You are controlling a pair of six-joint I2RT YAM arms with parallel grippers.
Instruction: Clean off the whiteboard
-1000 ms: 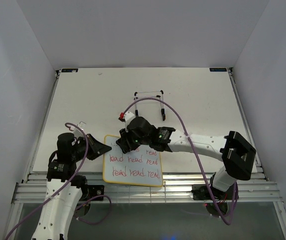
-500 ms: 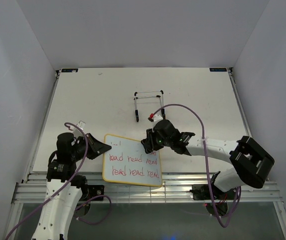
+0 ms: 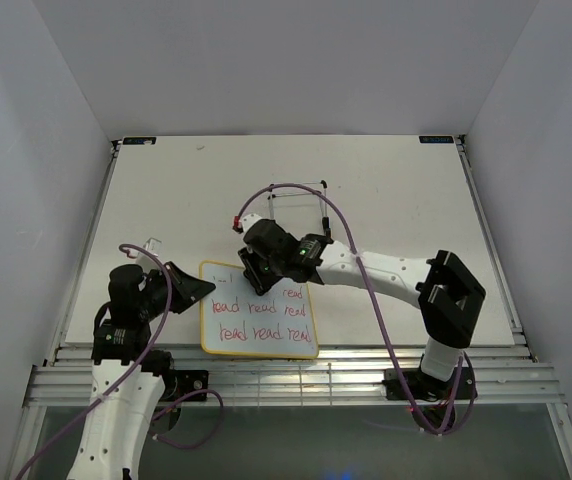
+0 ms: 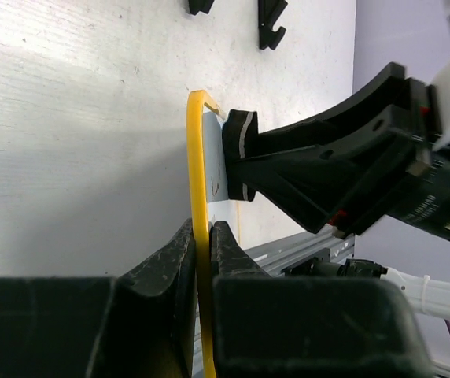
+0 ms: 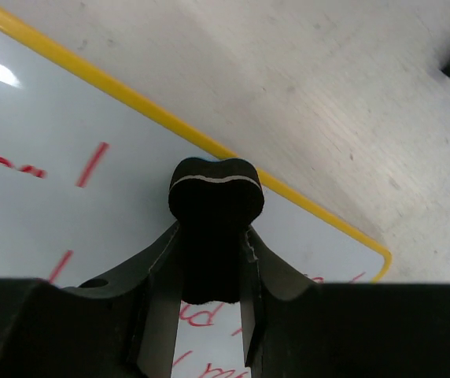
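Left hand point(image 3: 202, 290) point(image 4: 201, 246): closed on the whiteboard's point(image 3: 262, 322) point(image 4: 197, 157) left edge, with the yellow frame pinched between both fingers in the left wrist view. Hands counted: two, one per arm. Purple cables: two.

One whiteboard is seen, at the near edge of the desk point(image 3: 396, 190), left of centre, between the two arms. Whether it lies fully flat cannot be told. Two full rows of red words are readable on its face, and a third row above them is partly covered by the right hand point(image 3: 254, 274) point(image 5: 212, 272). A few short strokes are left near the top-left corner.

Right hand: clamped on one black eraser point(image 5: 215, 189) point(image 4: 239, 153), which is pressed against the white face point(image 5: 52, 150) near the top frame edge. Red strokes are seen on both sides of it in the right wrist view.

One wire stand point(image 3: 296, 185) is placed further back on the desk, apart from the board and partly crossed by the right arm's cable. Two of its black feet point(image 4: 271, 27) are caught in the left wrist view.
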